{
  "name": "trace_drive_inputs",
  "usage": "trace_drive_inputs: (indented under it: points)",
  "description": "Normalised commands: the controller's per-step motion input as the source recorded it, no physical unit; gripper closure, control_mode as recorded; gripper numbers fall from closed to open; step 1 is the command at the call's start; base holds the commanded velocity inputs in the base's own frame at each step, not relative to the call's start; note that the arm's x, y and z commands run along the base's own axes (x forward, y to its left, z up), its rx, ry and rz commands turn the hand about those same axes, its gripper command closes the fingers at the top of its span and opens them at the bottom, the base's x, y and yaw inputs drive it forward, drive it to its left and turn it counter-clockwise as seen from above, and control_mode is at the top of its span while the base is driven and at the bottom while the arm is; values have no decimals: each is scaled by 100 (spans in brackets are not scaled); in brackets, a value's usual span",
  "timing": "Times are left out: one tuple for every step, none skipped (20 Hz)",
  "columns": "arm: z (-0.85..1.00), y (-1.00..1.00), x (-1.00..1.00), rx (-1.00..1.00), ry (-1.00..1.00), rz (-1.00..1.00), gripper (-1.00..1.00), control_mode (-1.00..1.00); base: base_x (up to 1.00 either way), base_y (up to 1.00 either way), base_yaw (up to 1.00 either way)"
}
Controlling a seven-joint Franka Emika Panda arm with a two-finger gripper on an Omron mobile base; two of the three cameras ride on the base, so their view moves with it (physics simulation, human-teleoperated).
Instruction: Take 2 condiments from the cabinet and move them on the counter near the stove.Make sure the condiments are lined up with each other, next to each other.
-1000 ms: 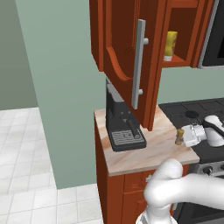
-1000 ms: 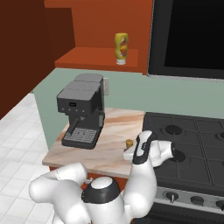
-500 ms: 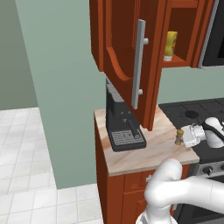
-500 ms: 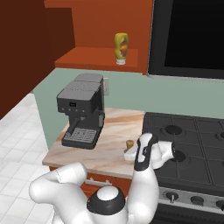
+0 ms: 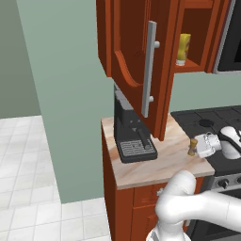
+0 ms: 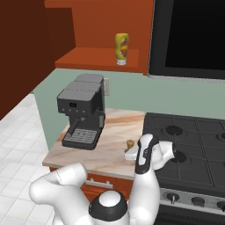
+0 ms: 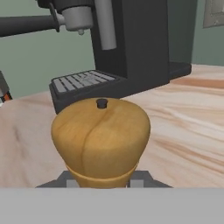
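Claw [image 5: 196,147]: clamped on the shaker [image 5: 192,146] | Shaker: low over the counter [image 5: 155,167], at its stove [image 6: 189,149] edge, right of the coffee machine [image 5: 132,132] | Bottle [image 5: 183,49]: on the cabinet [image 5: 136,42] shelf | Risk: a tilted release could topple the knobbed shaker toward the burners, leaving no neat spot for the bottle.

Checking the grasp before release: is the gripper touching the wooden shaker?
Touching. Hand view: the wooden shaker sits between the gripper fingertips, pressed against both sides of its narrow middle, with no gap visible.
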Motion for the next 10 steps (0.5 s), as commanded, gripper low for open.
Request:
trace_drive_inputs:
  points:
    - [0,0,0,0,0,0,100,-100,0,0,0]
    - [0,0,0,0,0,0,100,-100,0,0,0]
    - [0,0,0,0,0,0,-100,-100,0,0,0]
    - [0,0,0,0,0,0,-100,-100,0,0,0]
    - [0,0,0,0,0,0,-100,-100,0,0,0]
    - [0,0,0,0,0,0,-100,-100,0,0,0]
    - [0,0,0,0,0,0,-100,-100,0,0,0]
    - [0,0,0,0,0,0,-100,-100,0,0,0]
    - [0,0,0,0,0,0,-100,-100,0,0,0]
    - [0,0,0,0,0,0,-100,-100,0,0,0]
